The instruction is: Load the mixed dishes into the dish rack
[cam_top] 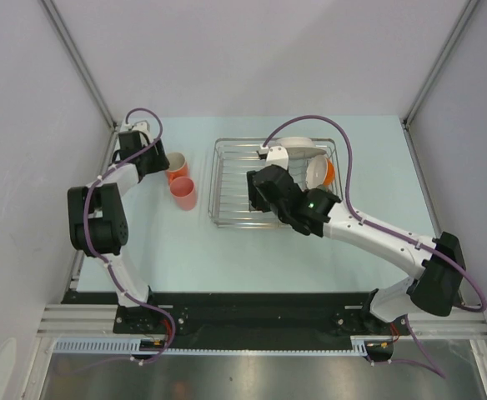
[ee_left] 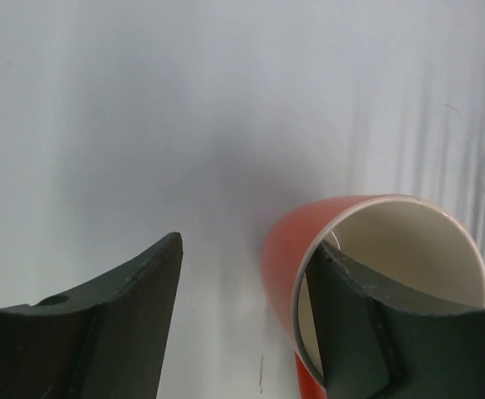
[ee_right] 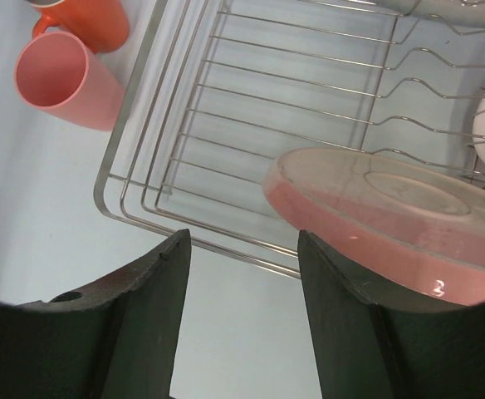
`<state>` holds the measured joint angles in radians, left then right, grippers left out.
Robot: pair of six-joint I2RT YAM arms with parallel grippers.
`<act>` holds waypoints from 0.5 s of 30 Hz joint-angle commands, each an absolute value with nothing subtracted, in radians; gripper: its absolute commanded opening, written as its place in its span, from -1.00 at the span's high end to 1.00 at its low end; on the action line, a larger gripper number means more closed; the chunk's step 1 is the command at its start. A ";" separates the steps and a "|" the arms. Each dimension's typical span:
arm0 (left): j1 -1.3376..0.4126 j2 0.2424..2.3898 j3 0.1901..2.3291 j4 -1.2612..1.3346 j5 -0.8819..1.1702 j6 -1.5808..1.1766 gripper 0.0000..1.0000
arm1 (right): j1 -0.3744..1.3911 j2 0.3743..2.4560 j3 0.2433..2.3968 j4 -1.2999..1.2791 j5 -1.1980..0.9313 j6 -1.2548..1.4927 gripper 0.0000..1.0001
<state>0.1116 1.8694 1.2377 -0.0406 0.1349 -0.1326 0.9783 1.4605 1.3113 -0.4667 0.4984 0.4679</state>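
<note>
Pale tabletop carrying a silver dish rack. Right jaws hang open over it, beside a pink plate lying inside. Left jaws, open, seem to straddle the wall of an orange cup outside the rack; an off-centre squeeze could tip it.

A rectangular silver wire dish rack sits near the table's far edge. In its right half rest a tilted cream-and-pink plate, a large white plate and a small white-and-orange bowl. A deep orange cup and a paler pinkish cup sit just left of it, on the table.
</note>
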 commanded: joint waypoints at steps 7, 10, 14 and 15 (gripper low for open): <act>0.100 1.931 1.296 -0.060 0.124 -0.124 -0.20 | 0.930 1.381 1.273 -0.474 0.502 0.512 -0.18; 0.100 1.931 1.304 -0.071 0.138 -0.124 0.19 | 0.927 1.381 1.269 -0.476 0.496 0.517 -0.18; 0.098 1.921 1.304 -0.084 0.147 -0.117 0.71 | 0.920 1.378 1.267 -0.480 0.495 0.522 -0.18; 0.098 1.919 1.302 -0.092 0.147 -0.111 0.93 | 0.920 1.378 1.267 -0.483 0.495 0.520 -0.18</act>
